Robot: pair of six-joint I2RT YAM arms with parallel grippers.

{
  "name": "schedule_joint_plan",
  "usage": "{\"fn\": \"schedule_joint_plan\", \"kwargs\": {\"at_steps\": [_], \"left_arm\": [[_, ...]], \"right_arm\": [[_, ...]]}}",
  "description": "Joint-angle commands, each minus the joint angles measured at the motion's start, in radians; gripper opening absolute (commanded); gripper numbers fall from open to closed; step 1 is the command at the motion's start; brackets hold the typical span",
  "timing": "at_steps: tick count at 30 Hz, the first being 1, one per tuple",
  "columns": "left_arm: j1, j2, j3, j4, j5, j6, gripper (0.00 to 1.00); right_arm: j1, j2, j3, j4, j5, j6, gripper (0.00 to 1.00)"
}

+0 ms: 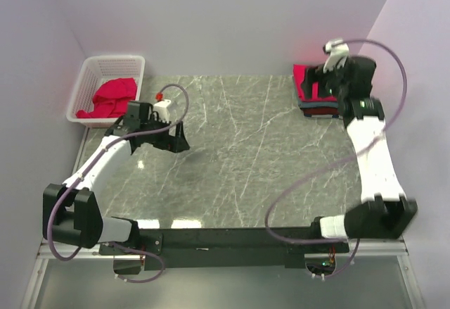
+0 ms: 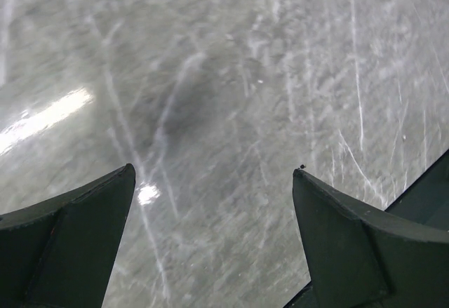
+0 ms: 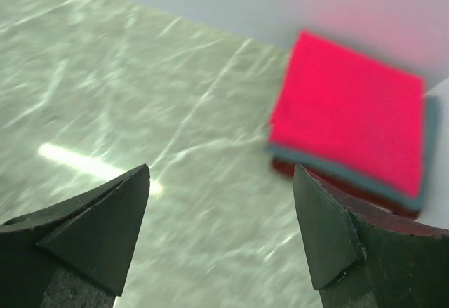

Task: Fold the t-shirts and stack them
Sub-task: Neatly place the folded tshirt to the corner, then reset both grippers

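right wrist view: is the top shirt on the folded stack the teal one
No, the top t-shirt is bright red; the teal t-shirt shows only as an edge just beneath it.

Taking the table point(image 1: 246, 161) as my mark, the basket point(image 1: 90, 70) sits just off its far left corner with 1 loose t-shirt point(image 1: 112, 96) inside, the stack of folded t-shirts point(image 3: 347, 111) lies on its far right corner, my left gripper point(image 2: 214, 171) hangs above its left part, and my right gripper point(image 3: 221, 175) is beside that stack.
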Motion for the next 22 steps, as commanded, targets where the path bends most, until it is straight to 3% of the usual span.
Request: {"fn": "schedule_joint_plan", "kwargs": {"at_steps": [1, 6, 10, 16, 22], "left_arm": [[0.058, 0.010, 0.072, -0.053, 0.016, -0.010, 1.00], [0.158, 0.064, 0.112, -0.151, 0.128, 0.063, 0.99], [0.167, 0.017, 0.046, -0.100, -0.018, 0.040, 1.00], [0.167, -0.083, -0.036, -0.102, -0.113, 0.082, 0.99], [0.167, -0.215, -0.087, -0.056, -0.183, 0.069, 0.99]], "right_arm": [[0.046, -0.141, -0.193, -0.118, -0.028, 0.064, 0.89], [0.150, -0.320, -0.390, -0.189, 0.037, 0.084, 0.89], [0.161, -0.409, -0.522, -0.187, -0.009, 0.121, 0.90], [0.178, -0.483, -0.649, -0.135, 0.034, 0.123, 0.92], [0.178, -0.534, -0.656, -0.135, 0.057, 0.121, 0.93]]}}
